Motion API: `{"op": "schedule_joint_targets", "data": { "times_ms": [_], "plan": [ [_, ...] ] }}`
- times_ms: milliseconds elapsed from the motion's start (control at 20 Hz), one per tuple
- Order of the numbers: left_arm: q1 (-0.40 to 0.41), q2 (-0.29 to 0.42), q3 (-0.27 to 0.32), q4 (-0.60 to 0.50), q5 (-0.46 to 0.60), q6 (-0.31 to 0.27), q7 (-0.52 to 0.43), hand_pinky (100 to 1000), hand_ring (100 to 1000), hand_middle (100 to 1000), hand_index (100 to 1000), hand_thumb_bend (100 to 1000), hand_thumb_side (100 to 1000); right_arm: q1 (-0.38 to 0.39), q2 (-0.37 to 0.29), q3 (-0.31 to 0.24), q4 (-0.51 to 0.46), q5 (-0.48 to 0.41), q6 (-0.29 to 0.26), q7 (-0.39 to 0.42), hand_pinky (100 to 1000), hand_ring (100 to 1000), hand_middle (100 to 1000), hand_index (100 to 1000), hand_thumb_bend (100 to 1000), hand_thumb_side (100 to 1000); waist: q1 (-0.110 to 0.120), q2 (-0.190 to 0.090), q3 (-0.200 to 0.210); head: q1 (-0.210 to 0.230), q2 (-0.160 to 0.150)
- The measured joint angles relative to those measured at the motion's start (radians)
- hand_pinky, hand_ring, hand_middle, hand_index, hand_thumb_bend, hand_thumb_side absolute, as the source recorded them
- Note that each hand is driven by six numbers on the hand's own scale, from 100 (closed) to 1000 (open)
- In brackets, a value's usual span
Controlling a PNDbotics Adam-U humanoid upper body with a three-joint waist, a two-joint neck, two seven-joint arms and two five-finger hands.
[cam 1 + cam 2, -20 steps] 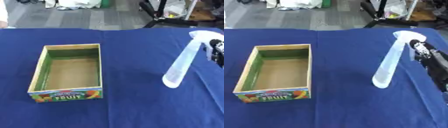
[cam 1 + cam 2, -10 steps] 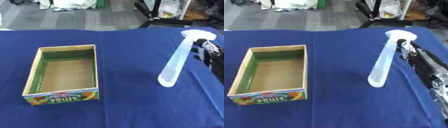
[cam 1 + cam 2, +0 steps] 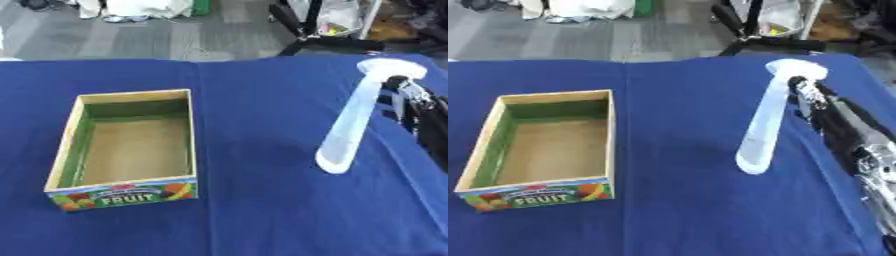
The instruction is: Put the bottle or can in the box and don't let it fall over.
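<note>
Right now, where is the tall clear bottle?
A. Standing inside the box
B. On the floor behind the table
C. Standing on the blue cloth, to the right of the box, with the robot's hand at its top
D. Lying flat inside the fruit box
C: the bottle rests on the blue cloth, apart from the empty box, with the right hand at its cap.
</note>
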Motion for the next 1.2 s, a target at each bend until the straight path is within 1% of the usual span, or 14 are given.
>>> {"op": "schedule_joint_targets", "data": {
  "times_ms": [100,350,500,700,1200],
  "plan": [
    [0.0,0.0,0.0,0.0,0.0,0.0,0.0,899,1000,1000,781,673,555,-0.002,0.014,0.004,0.0,0.021,0.008,-0.005,1000,1000,1000,1000,100,945,0.001,0.0,0.0,-0.001,0.0],
    [0.0,0.0,0.0,0.0,0.0,0.0,0.0,898,1000,1000,781,673,555,-0.004,0.035,0.015,0.008,0.045,0.021,-0.018,1000,1000,1000,1000,100,940,0.001,0.0,-0.001,-0.002,0.0],
    [0.0,0.0,-0.002,0.0,0.0,0.0,0.0,899,1000,1000,781,672,555,-0.007,0.039,0.019,0.013,0.046,0.026,-0.025,1000,1000,1000,1000,100,919,0.001,0.0,-0.001,-0.003,0.0],
    [0.0,0.0,-0.005,0.0,0.0,0.0,0.0,899,1000,1000,781,670,556,-0.011,0.04,0.022,0.017,0.046,0.025,-0.031,1000,1000,1000,1000,100,865,0.001,0.0,-0.003,-0.005,0.0],
    [0.0,0.0,-0.006,0.0,0.0,-0.002,-0.006,899,1000,1000,781,668,557,-0.016,0.052,0.033,0.049,0.049,0.019,-0.035,1000,1000,1000,1000,100,851,0.002,0.002,-0.003,-0.007,-0.002]
  ]
}}
